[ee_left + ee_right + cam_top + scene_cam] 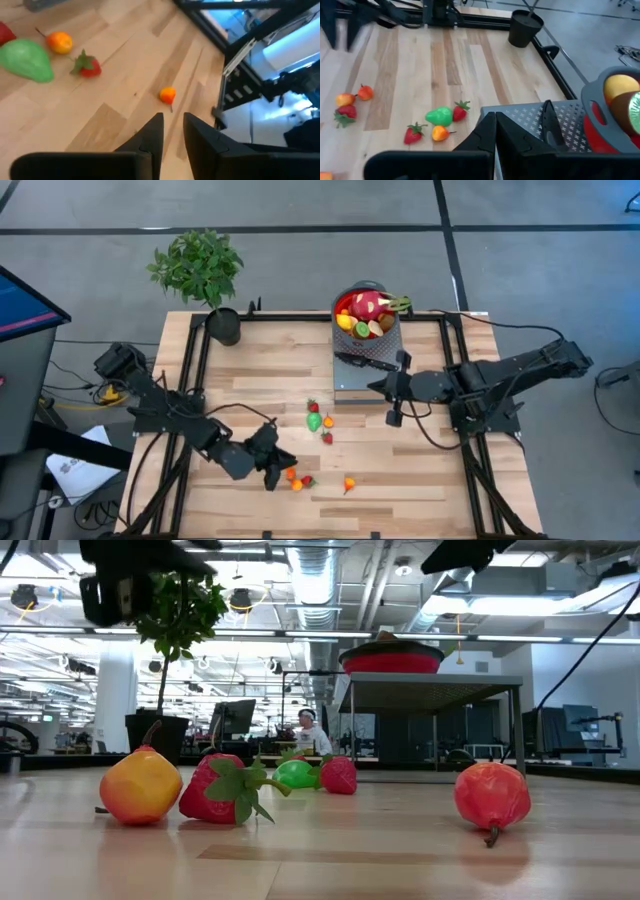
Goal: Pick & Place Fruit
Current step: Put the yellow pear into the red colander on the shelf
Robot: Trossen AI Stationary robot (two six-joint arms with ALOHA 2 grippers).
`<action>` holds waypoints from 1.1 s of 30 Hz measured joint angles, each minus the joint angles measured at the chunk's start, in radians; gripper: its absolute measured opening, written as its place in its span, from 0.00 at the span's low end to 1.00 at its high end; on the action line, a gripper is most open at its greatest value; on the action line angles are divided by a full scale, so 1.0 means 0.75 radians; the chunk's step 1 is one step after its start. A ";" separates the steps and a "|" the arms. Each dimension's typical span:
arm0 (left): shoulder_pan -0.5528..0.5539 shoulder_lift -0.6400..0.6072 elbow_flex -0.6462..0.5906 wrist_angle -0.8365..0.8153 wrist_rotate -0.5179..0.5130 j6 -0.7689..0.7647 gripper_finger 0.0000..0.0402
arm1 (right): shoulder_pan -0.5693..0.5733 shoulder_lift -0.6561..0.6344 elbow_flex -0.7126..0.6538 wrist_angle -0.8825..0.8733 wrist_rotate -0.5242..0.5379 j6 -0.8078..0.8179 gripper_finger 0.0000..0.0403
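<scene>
Fruit (316, 421), small, glossy, red, orange, green

eight loose fruits (315, 421) on the table, one bowl (366, 310), one plant (200, 268).

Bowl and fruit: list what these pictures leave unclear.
- Bowl, low view: seen side-on, so its contents are hidden by its own wall.
- Bowl fruit, right wrist view: cut off by the picture's edge.
- Left gripper, high view: it hides part of the fruit cluster beside it.
</scene>
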 joint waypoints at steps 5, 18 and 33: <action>-0.029 0.012 0.105 0.033 0.003 0.001 0.10 | -0.008 0.001 0.000 -0.008 0.000 0.000 0.00; -0.061 0.200 0.379 0.063 0.004 0.117 0.01 | -0.005 0.001 0.000 -0.049 -0.001 -0.001 0.00; -0.053 0.187 0.311 -0.593 0.103 -0.120 0.01 | -0.004 0.001 0.000 -0.076 -0.004 0.000 0.00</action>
